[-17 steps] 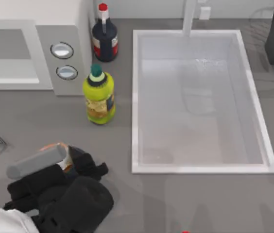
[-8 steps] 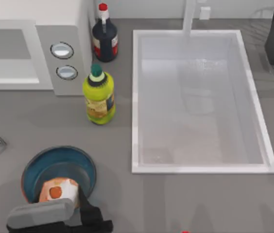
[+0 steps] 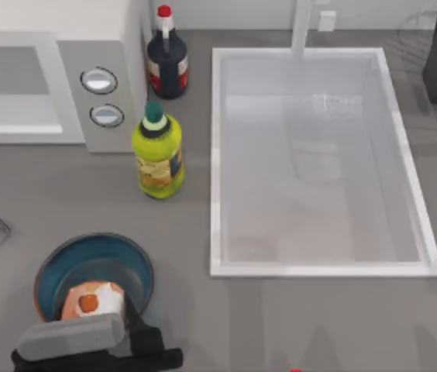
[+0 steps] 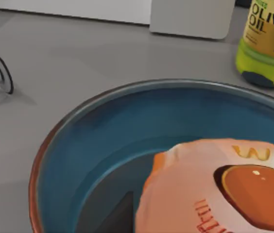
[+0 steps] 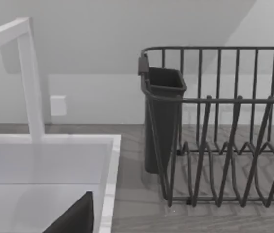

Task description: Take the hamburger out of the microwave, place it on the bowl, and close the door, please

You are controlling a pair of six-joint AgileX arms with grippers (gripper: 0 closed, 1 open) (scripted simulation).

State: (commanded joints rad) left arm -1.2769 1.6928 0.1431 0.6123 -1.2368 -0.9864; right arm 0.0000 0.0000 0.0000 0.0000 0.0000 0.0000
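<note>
Placing step: the hamburger (image 3: 91, 301) lies in the bowl (image 3: 71, 262), on its near side; I judge the drop-off about done.
Left gripper: the left gripper (image 3: 129, 341) sits at the near left edge of the bench (image 3: 296, 318), just near of the bowl; whether its fingers have let go or are clenched I cannot tell.
Wrist look: the left wrist view shows the hamburger (image 4: 214, 189) resting against the blue inside of the bowl (image 4: 103, 131), with an olive oil bottle (image 4: 268, 43) beyond.
Right arm: parked at the far right by the dish rack (image 5: 224, 136).
Microwave: the microwave (image 3: 102, 85) stands far left; the door (image 3: 9, 85) is cut by the picture edge, so how wide it stands I cannot tell.
Next move: lift the left arm clear of the bowl without nudging the hamburger, then reach far left and push the door shut.
Risk: the yellow-green bottle (image 3: 157, 155) stands just right of the microwave's knobs.
</note>
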